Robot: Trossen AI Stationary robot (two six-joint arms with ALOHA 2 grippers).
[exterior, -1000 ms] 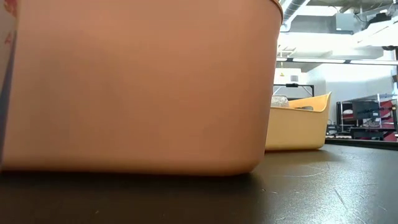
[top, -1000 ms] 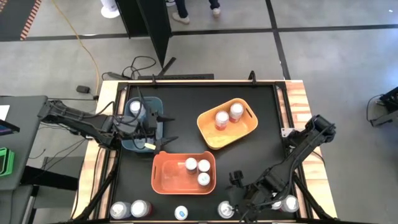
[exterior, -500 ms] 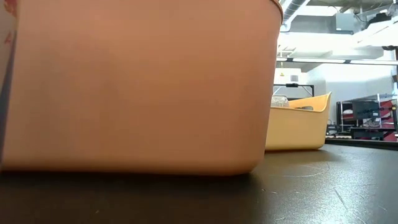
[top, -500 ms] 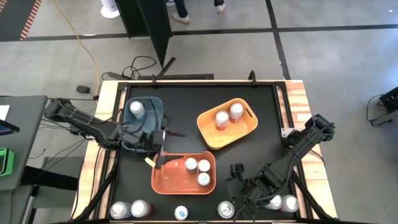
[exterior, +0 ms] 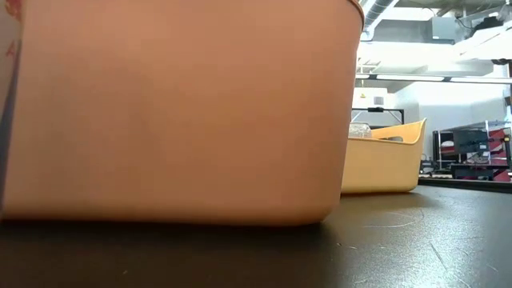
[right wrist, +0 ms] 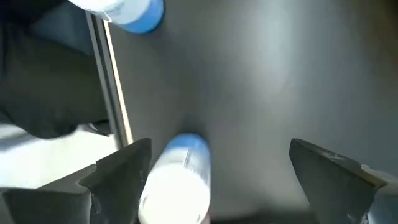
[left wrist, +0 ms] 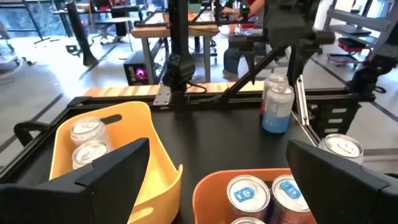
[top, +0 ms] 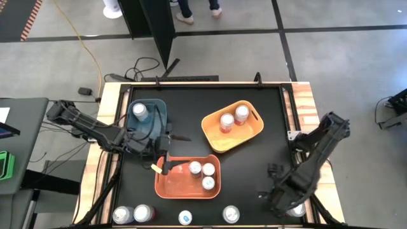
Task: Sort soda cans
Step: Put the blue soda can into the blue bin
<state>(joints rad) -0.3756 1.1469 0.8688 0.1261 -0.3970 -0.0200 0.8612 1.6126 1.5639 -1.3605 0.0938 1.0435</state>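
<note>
Table top (top: 267,152) looks like matt black sheet with bare wood edges (top: 305,108). Bins are smooth plastic: orange (top: 166,184), yellow (top: 213,137), blue (top: 158,111). Cans (top: 227,122) are shiny metal with silver tops; floor's dull grey concrete (top: 343,63).

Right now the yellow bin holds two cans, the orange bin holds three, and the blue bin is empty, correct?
Not quite: the blue bin is not empty. The high view shows one can standing in it. The rest holds: two cans in the yellow bin and three in the orange bin.
</note>
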